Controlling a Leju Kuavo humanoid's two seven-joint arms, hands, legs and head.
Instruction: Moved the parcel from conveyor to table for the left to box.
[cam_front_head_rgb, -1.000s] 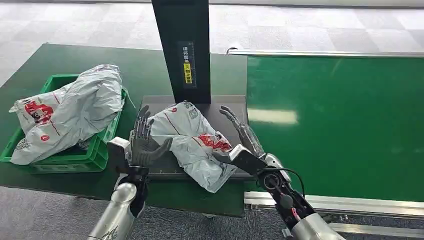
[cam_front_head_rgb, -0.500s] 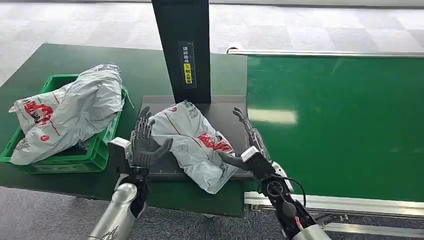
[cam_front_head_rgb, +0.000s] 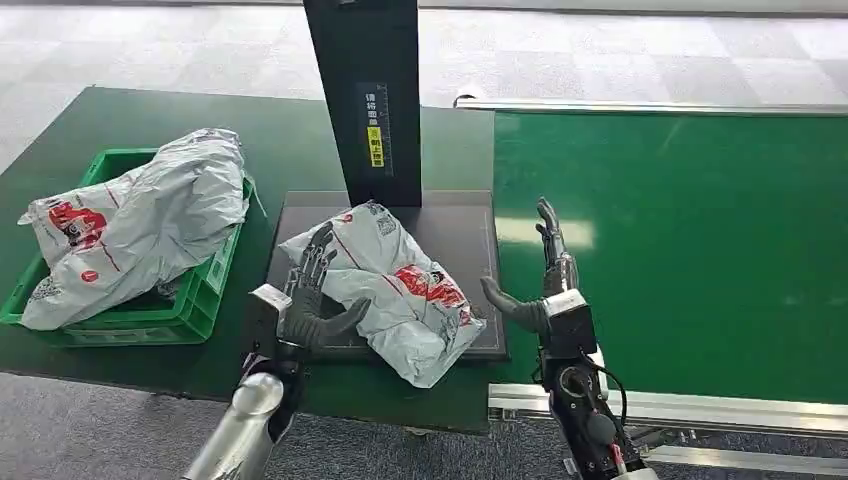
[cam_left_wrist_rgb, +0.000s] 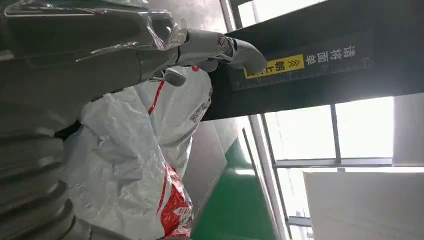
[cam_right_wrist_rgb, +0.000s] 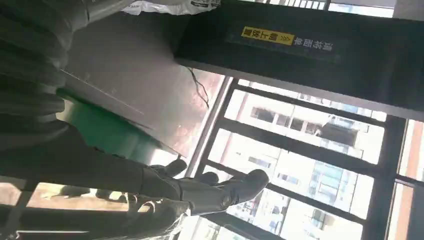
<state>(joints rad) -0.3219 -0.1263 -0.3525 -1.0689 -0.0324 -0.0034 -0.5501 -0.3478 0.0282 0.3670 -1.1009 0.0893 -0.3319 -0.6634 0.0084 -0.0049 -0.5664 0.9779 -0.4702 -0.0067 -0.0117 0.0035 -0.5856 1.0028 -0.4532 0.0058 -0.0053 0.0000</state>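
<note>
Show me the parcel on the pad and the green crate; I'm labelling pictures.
parcel (cam_front_head_rgb: 400, 290), head view, the red print on its top
green crate (cam_front_head_rgb: 205, 295), head view, its near right wall

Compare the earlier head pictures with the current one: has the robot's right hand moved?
Yes. The right hand has drawn rightward off the parcel, past the dark platform's edge, and now stands open over the green conveyor.

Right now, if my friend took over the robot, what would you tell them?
Left robot hand: open, fingers spread, against the parcel, not gripping.
Right robot hand: open, apart from the parcel, at the conveyor edge.
The parcel lies on the dark plate below the black post.
Done: parcel is off the conveyor.
Left: put it in the green box, which already holds another bag.
</note>
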